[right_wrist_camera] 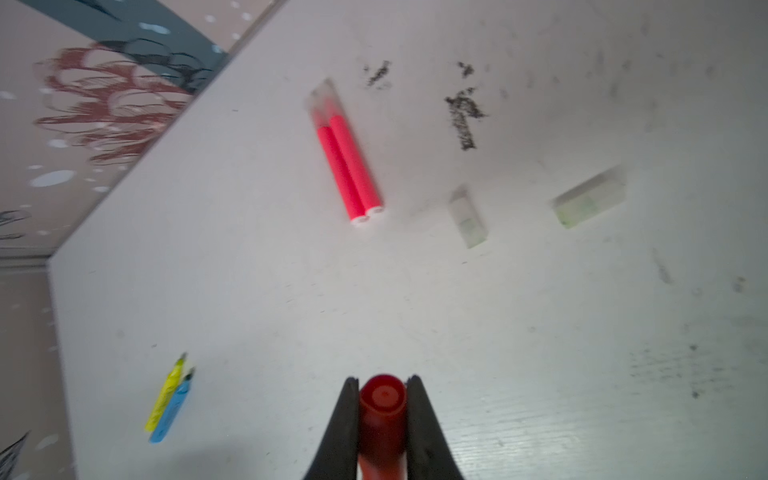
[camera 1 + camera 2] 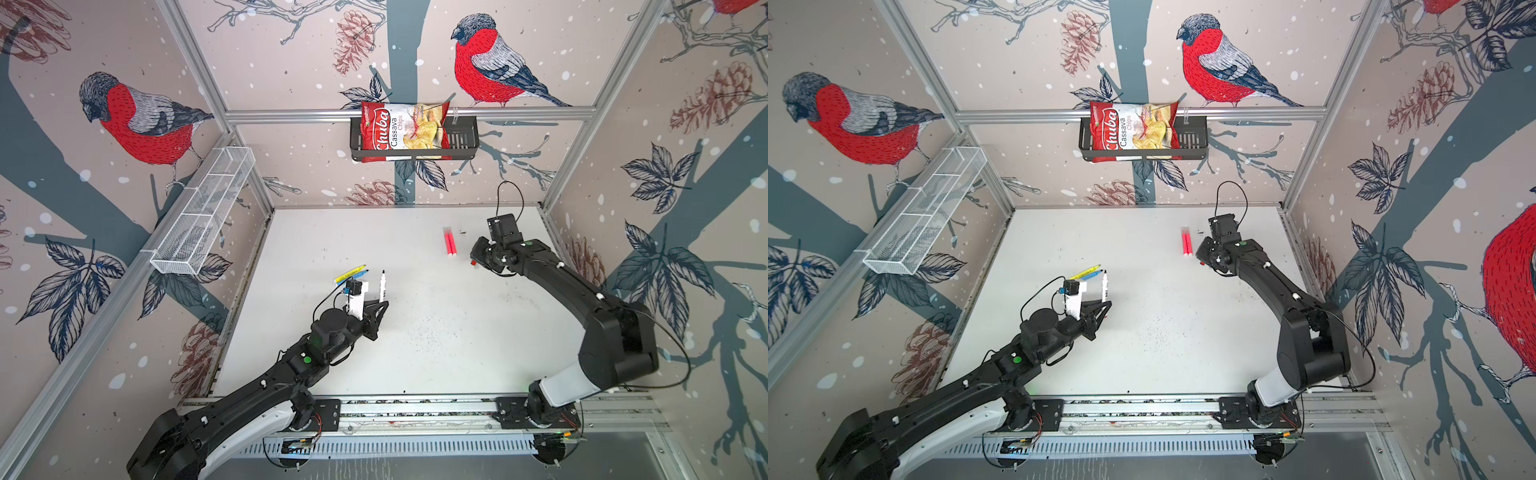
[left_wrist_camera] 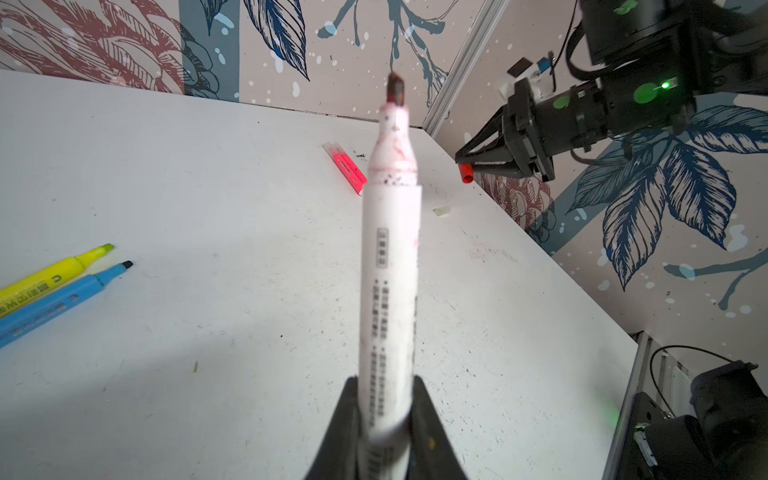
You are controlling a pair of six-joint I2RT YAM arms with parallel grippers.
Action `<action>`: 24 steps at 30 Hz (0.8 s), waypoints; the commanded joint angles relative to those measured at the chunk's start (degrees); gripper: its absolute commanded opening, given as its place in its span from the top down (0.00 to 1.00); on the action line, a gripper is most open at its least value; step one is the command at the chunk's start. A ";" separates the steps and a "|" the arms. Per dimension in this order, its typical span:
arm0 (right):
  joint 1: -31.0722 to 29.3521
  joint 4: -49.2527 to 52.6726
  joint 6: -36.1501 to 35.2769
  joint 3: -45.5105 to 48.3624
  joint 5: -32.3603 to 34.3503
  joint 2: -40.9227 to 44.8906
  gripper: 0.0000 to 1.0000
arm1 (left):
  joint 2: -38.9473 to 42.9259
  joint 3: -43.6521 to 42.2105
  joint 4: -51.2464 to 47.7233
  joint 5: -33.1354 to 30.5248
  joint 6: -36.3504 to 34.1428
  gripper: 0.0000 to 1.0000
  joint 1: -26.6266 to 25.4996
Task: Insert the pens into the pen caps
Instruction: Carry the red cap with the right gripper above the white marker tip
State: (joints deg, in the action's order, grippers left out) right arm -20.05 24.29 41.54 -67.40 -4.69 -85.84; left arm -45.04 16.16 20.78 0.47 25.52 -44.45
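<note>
Nearest the lens: the left gripper (image 3: 385, 384), clamped on the white pen (image 3: 390, 257). The pen stands near upright, with a bare dark tip and red smears on its neck, at about 9 o'clock of the table (image 2: 415, 353) centre. The right gripper (image 1: 382, 380) is closed on the red cap (image 1: 381, 409) at 2 o'clock, well apart from that pen; they are not yet mated.

The pink pens (image 1: 349, 166) lie at 1 o'clock, touching, and appear capped in clear plastic. The yellow pen (image 3: 54, 278) and blue pen (image 3: 62, 299) lie at 10 o'clock with tips bare. Two clear caps (image 1: 468, 218) lie loose near the pink pair.

Estimate: two of five pens done, three left.
</note>
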 commanded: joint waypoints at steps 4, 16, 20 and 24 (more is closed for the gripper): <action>-4.85 -23.21 -8.30 5.50 -27.77 11.48 0.98 | -3.13 2.38 6.74 -1.34 2.09 0.91 -6.06; -18.18 -47.10 -16.99 15.77 -37.78 25.91 0.98 | -11.67 10.25 15.79 0.06 2.06 0.91 -17.73; -19.82 -50.35 -16.95 17.05 -38.24 26.44 0.98 | -12.08 10.52 18.47 1.96 3.33 0.91 -17.87; -20.12 -53.04 -16.73 18.06 -36.20 27.38 0.98 | -11.67 10.40 18.89 2.11 3.81 0.91 -17.96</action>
State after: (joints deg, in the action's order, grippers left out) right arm -40.07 -23.27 25.63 -49.69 -41.71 -59.00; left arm -56.97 26.28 35.40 1.56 28.69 -62.28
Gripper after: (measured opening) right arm 0.171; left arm 0.180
